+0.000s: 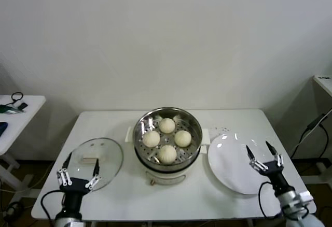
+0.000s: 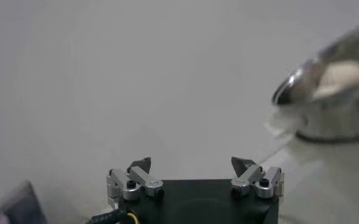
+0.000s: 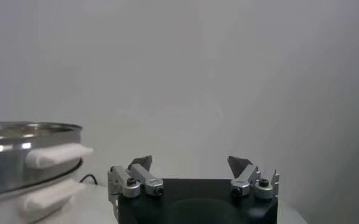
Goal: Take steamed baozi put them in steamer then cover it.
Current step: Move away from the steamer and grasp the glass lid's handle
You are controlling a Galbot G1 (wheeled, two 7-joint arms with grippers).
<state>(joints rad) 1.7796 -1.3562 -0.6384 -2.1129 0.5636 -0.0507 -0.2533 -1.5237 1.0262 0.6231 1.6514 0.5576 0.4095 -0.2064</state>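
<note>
Several cream-white steamed baozi [image 1: 167, 139] lie inside the shiny steel steamer [image 1: 193, 125] at the table's middle, on its cream-white pot base. The clear glass cover [image 1: 109, 157] with its cream block handle lies flat on the table to the left of the steamer. My left gripper [image 1: 79, 166] hovers open over the cover's near edge, holding nothing. My right gripper [image 1: 263, 153] stands open above the white plate, empty too. In the left wrist view my left gripper [image 2: 192, 163] is open, with the steamer [image 2: 334, 115] off to one side. The right wrist view shows my right gripper [image 3: 191, 162] open beside the steamer [image 3: 21, 152].
A bare white plate [image 1: 228, 165] lies to the right of the steamer. A side table [image 1: 26, 113] with small items stands at far left, and another surface [image 1: 324, 84] at far right. A cable [image 1: 311, 128] hangs near the right table edge.
</note>
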